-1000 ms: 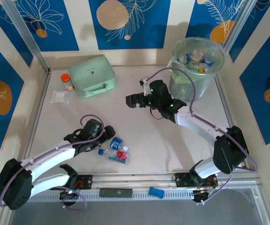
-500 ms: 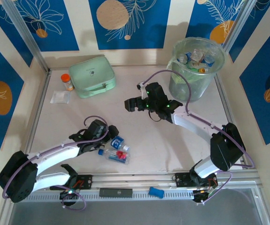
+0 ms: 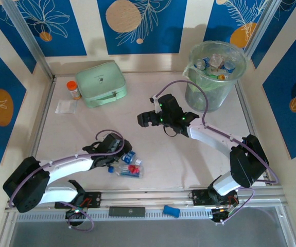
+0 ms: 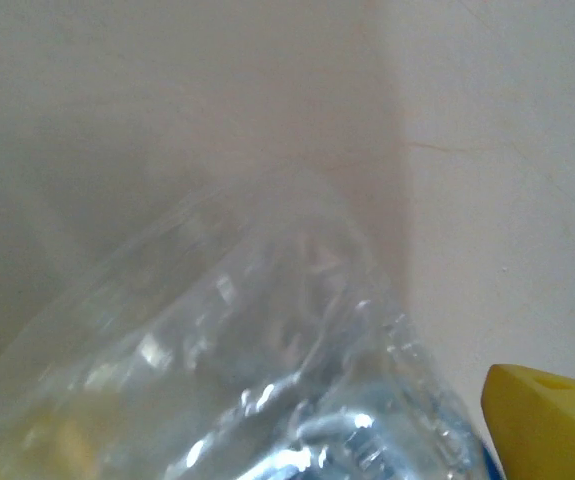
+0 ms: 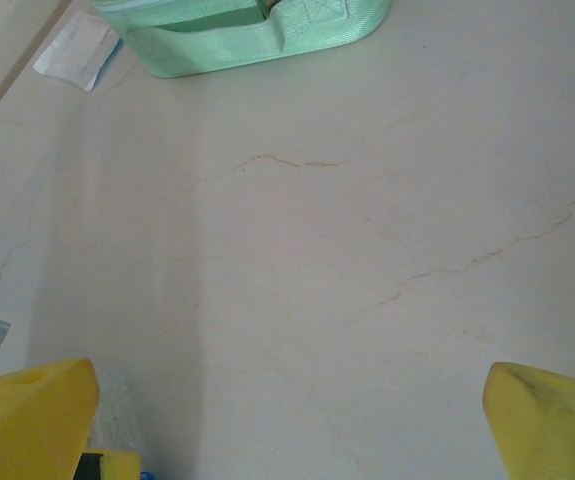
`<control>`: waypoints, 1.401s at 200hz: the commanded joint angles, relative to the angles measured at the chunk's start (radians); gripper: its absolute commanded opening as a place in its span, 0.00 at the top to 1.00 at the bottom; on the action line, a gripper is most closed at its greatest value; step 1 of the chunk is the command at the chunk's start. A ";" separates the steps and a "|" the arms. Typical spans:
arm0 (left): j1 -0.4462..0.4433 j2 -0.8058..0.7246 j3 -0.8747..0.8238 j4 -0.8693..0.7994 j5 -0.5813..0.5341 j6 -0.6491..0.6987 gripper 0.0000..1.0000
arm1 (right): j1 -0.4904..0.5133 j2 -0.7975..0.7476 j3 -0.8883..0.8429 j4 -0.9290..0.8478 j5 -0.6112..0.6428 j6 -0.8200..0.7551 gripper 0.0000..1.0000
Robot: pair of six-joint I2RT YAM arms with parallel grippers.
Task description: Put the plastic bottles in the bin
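Inspection at the recorded moment found the left gripper (image 3: 122, 152) low over the near-centre of the table (image 3: 153, 149), just beside two bottles lying on their sides. The blue-labelled bottle (image 3: 128, 157) lay directly at the gripper's tip. The red-labelled bottle (image 3: 131, 170) lay just nearer the arm bases, touching or almost touching the first.

In the left wrist view, the left gripper (image 4: 267, 430) had its yellow fingertips (image 4: 552, 425) spread to the frame edges. A clear crumpled bottle (image 4: 257, 380) lay between them. The gripper was spread wide and not clamped, and contact with the plastic could not be confirmed.

The right gripper (image 3: 144, 119) hung over the middle of the table, well apart from both loose bottles. In its own wrist view the right gripper (image 5: 292, 420) was spread wide, with bare table between its fingers.

The bin (image 3: 209, 95) stood at the far right corner of the table and held several binned bottles (image 3: 214, 63).

The mint case (image 3: 104, 83) sat at the far left of the table. An orange-capped jar (image 3: 73, 89) and a white packet (image 3: 65, 106) lay just beside it.
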 commanded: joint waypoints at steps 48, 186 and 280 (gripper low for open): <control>-0.002 0.131 0.025 0.202 -0.094 0.019 0.21 | 0.016 -0.023 -0.016 -0.025 0.025 -0.019 0.01; 0.126 0.133 0.144 0.393 -0.132 0.193 0.43 | 0.006 -0.057 -0.077 -0.017 -0.314 -0.025 0.01; 0.164 0.119 0.189 0.458 0.085 0.177 0.46 | 0.016 0.051 -0.118 0.188 -0.584 0.072 0.11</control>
